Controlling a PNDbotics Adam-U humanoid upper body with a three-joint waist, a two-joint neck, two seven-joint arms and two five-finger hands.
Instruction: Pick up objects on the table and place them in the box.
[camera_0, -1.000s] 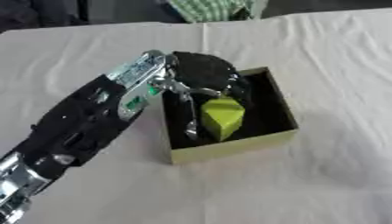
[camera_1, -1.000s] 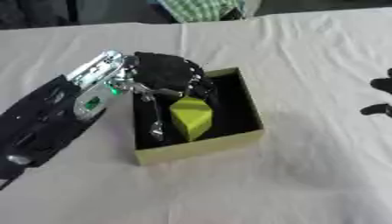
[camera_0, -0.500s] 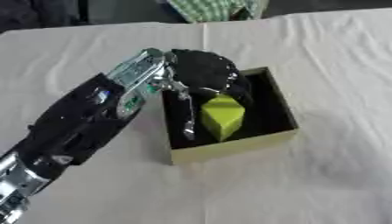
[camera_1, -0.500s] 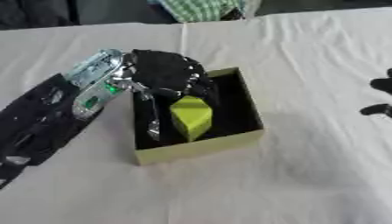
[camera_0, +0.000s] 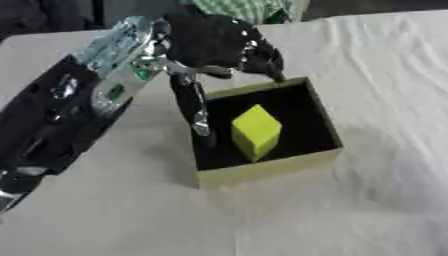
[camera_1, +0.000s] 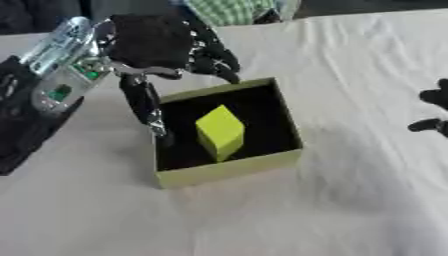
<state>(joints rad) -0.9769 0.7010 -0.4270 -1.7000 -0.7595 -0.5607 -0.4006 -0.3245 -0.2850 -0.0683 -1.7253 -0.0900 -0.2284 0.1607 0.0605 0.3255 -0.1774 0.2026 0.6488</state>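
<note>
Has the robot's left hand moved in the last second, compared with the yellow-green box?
Yes. The left hand has lifted and pulled back toward the far-left rim of the yellow-green box, away from the yellow block that lies inside.

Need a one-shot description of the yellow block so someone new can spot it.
On the white-clothed table sits an open rectangular box with olive-yellow walls and a black inside. The yellow block lies in it, flat on a face, just right of the left hand; it is the only bright thing inside.
</note>
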